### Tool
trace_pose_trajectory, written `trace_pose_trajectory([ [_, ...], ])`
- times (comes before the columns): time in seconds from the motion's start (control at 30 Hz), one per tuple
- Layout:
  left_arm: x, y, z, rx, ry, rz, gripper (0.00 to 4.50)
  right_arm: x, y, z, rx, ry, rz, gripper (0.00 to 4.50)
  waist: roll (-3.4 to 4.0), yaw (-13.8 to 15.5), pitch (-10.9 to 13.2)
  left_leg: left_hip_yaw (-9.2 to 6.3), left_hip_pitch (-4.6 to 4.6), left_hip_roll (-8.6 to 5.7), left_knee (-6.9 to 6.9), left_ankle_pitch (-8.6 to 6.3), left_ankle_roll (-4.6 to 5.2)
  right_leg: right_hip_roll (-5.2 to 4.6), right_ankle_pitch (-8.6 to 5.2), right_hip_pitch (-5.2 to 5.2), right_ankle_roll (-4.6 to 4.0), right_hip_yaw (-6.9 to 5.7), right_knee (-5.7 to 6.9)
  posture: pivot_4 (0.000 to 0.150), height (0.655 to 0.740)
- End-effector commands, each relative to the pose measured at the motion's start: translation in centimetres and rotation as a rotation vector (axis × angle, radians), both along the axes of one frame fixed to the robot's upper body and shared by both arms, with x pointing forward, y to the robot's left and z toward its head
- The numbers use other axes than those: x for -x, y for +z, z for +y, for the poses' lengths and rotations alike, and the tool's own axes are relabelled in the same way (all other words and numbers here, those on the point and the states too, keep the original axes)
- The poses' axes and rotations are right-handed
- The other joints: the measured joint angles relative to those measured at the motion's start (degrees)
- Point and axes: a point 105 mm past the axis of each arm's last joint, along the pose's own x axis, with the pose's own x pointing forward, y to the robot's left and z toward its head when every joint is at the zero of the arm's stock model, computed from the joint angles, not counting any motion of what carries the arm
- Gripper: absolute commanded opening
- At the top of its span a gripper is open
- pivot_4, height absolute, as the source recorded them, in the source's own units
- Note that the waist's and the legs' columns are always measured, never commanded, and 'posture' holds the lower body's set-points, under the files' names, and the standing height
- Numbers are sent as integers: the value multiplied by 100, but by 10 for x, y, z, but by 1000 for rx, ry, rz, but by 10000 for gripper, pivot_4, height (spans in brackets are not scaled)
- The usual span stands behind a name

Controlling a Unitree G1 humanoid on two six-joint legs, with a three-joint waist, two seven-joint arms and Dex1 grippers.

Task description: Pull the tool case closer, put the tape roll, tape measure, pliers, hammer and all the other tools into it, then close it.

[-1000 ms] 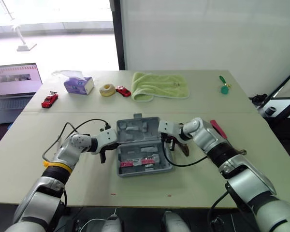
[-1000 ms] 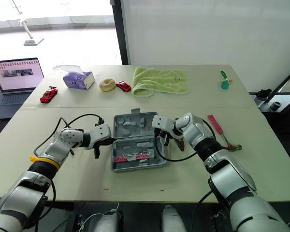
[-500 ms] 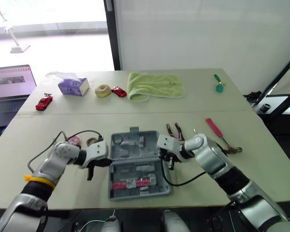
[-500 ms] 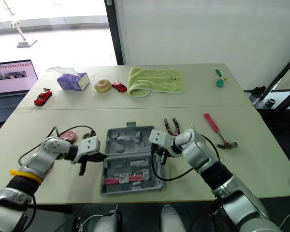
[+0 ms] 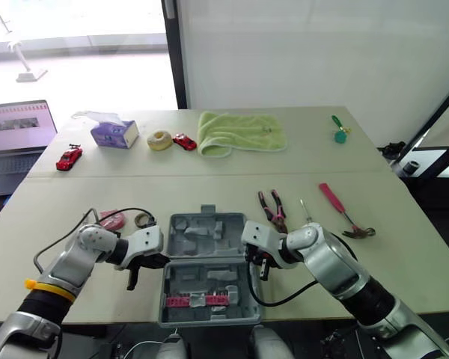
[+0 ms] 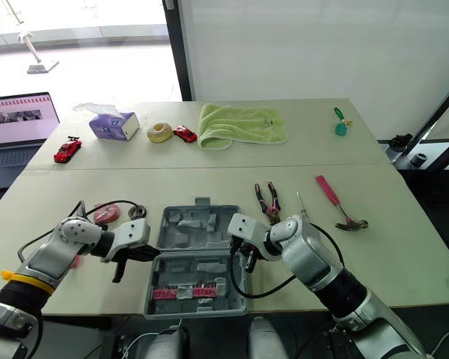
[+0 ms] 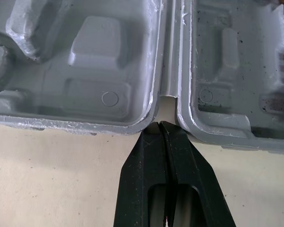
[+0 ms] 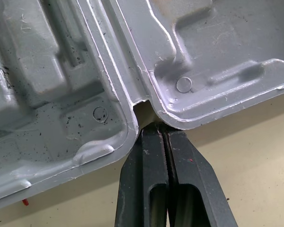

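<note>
Clearly, left end effector (image 7: pixel 162 125) at case (image 7: pixel 85 71)

The laptop (image 5: pixel 19 127) is cut by the left edge; the small pieces (image 5: pixel 198 301) in the tool case (image 5: pixel 209 228) are perhaps bits.

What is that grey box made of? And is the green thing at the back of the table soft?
The grey box looks like hard plastic with a dull finish. Its tool-shaped hollows and rounded rims are moulded in, and it has small round mould marks and scuffs. The green cloth looks like soft, fluffy fabric, probably a towel, because it lies rumpled in folds.
</note>
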Motion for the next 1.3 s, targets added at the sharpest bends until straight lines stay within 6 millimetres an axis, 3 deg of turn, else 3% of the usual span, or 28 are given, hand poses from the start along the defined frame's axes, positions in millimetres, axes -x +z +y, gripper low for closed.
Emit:
trace_pose_trajectory([
  [0.03,12,8,-23,37,-110,-9,0,13,-2,12,-21,54,30,580,0,4,0,0,0,0,-1,0,0,-1,0,0,0,0,0,1500,7400],
  [0.23,29,7,-32,42,-138,14,0,33,-8,11,-25,30,72,580,-2,72,0,1,-3,-1,0,0,0,-3,-1,0,0,0,-4,1500,7400],
  [0.53,23,6,-23,10,-90,-2,0,54,-7,10,-33,-23,112,580,-3,138,-1,0,-2,0,0,0,0,-2,-1,0,-1,0,-5,1500,7400],
  [0.83,24,4,-26,21,-96,4,0,44,-3,3,-19,-56,71,580,-3,136,0,0,-2,0,0,0,1,-1,-2,-1,-2,0,-5,1500,7400],
  [1.3,28,-3,-18,-7,-101,16,0,44,-5,3,-9,-51,78,580,-4,129,0,0,-2,1,0,0,1,0,-2,-2,-3,0,-5,1500,7400],
])
